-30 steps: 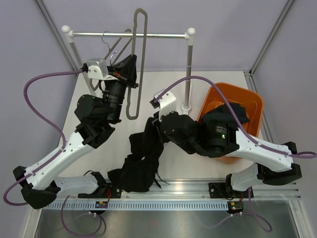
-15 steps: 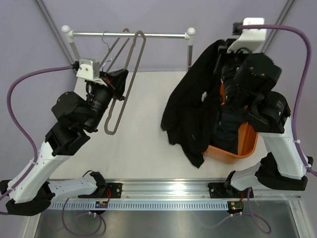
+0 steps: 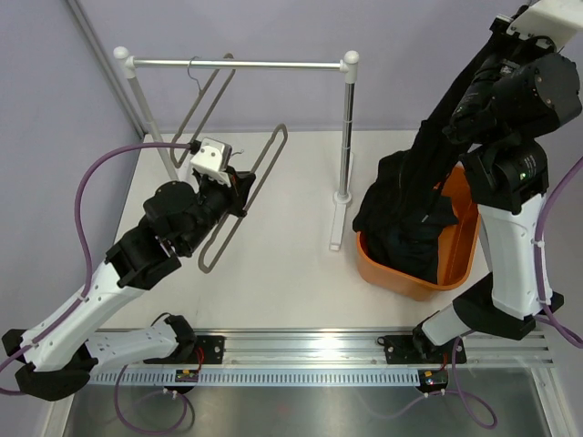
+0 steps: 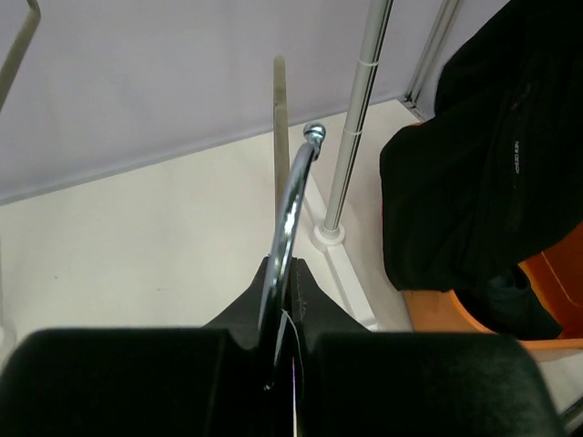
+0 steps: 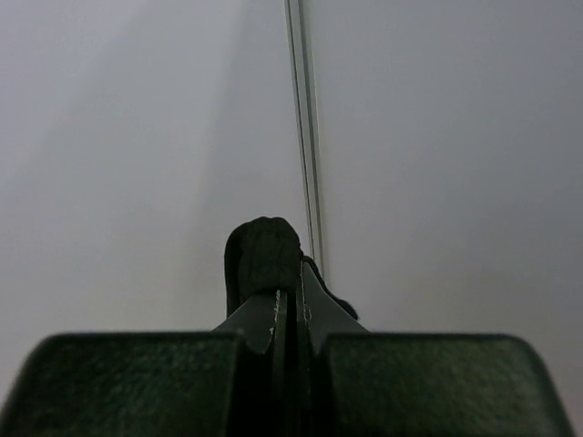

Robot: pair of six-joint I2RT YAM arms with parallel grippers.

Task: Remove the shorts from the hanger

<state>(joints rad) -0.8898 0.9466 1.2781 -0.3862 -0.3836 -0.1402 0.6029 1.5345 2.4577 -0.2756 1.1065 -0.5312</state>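
- Shorts (image 3: 435, 159), black limp fabric, drape in a long strip from the top right corner of the overhead view down into an orange plastic tub (image 3: 462, 259) at right centre.
- Lower part is heaped inside the tub. Cannot tell if the heap is one pair or two.
- Small white mark (image 4: 515, 157) on the dark cloth, right side of the left wrist view.
- Right gripper (image 5: 290, 293) is high in the top right corner of the overhead view, jaws pressed together and pinching a bunched fold of the shorts.
- Left gripper (image 4: 287, 278) is at centre left, jaws pressed together and clamping the neck of a grey loop-shaped hanger (image 4: 280, 118), just below its chrome hook (image 4: 294, 182).
- That hanger is tilted over the white tabletop (image 3: 291, 273), off the rail and well apart from the shorts.
- Second grey hanger (image 3: 202, 100) is hooked on the metal rail (image 3: 237, 64), upper left.
- Upright rack pole (image 3: 344, 137) stands between the held hanger and the tub.
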